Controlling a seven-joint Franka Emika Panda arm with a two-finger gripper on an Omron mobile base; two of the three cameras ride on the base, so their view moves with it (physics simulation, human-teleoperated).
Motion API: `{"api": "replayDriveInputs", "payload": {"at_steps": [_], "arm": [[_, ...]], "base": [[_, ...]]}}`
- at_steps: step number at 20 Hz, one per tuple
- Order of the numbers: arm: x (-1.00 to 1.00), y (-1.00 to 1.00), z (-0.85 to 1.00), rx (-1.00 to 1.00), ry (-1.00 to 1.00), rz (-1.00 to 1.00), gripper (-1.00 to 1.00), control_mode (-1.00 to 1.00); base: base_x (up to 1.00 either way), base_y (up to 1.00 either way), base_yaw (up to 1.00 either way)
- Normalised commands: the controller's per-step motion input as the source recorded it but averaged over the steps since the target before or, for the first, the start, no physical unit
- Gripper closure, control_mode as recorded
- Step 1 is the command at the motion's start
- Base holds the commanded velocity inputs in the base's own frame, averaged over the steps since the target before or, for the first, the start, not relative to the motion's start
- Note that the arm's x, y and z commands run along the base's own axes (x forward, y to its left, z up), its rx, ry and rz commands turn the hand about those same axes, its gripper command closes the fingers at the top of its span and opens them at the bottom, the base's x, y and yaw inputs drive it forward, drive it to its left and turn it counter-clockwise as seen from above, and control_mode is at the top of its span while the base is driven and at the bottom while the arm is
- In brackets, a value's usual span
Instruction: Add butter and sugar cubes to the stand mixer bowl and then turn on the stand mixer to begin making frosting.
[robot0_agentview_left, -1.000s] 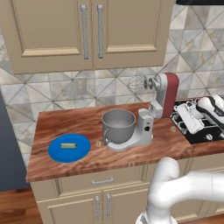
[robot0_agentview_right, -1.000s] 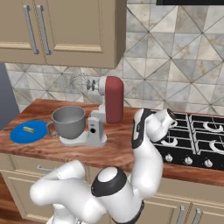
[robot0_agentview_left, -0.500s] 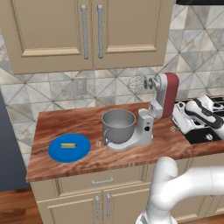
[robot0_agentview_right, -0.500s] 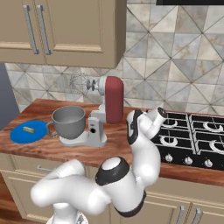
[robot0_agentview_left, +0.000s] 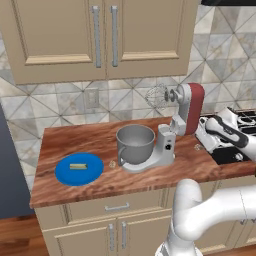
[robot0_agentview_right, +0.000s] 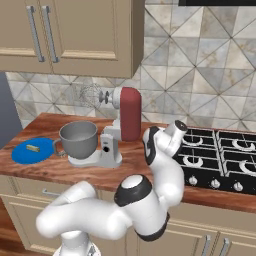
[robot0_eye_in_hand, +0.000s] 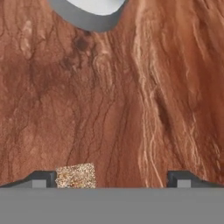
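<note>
A grainy beige sugar cube (robot0_eye_in_hand: 75, 176) lies on the wooden counter, just inside the left fingertip (robot0_eye_in_hand: 41, 178) of my open gripper (robot0_eye_in_hand: 111, 178). From the left base, the sugar cubes (robot0_agentview_left: 198, 147) show as a tiny tan bit right of the stand mixer (robot0_agentview_left: 187, 107), directly under my gripper (robot0_agentview_left: 205, 140). The grey stand mixer bowl (robot0_agentview_left: 135, 142) sits on the mixer's base below the raised red head and whisk. The butter (robot0_agentview_left: 76, 166) rests on a blue plate (robot0_agentview_left: 92, 172) far to the left. My arm's wrist (robot0_agentview_right: 165, 142) hangs right of the mixer (robot0_agentview_right: 129, 114).
The black stovetop (robot0_agentview_right: 220, 160) borders the counter on the right. The mixer's light grey base (robot0_eye_in_hand: 87, 11) shows at the top of the hand view. Wall cabinets (robot0_agentview_left: 100, 35) hang overhead. A small pale speck (robot0_agentview_left: 112, 163) lies between plate and bowl.
The hand has swung left from over the stove's edge onto the counter beside the mixer and come down low. Plate, butter, bowl and mixer have not moved.
</note>
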Motion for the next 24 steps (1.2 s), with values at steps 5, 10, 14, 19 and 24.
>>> {"api": "replayDriveInputs", "payload": {"at_steps": [5,10,14,19,24], "arm": [[0.0,-0.18,-0.21,-0.11,0.0,-0.01,-1.0,-1.0],[0.0,-0.05,-0.23,-0.03,0.0,0.0,-1.0,-1.0],[0.0,0.0,-0.18,0.0,0.04,0.0,-1.0,-1.0],[0.0,-0.01,-0.22,0.0,0.08,0.0,-1.0,-1.0],[0.0,-0.06,-0.28,0.0,0.13,0.0,-1.0,-1.0]], "base": [[0.0,0.0,0.0],[0.0,0.0,0.0],[0.0,0.0,0.0],[0.0,0.0,0.0],[0.0,0.0,0.0]]}}
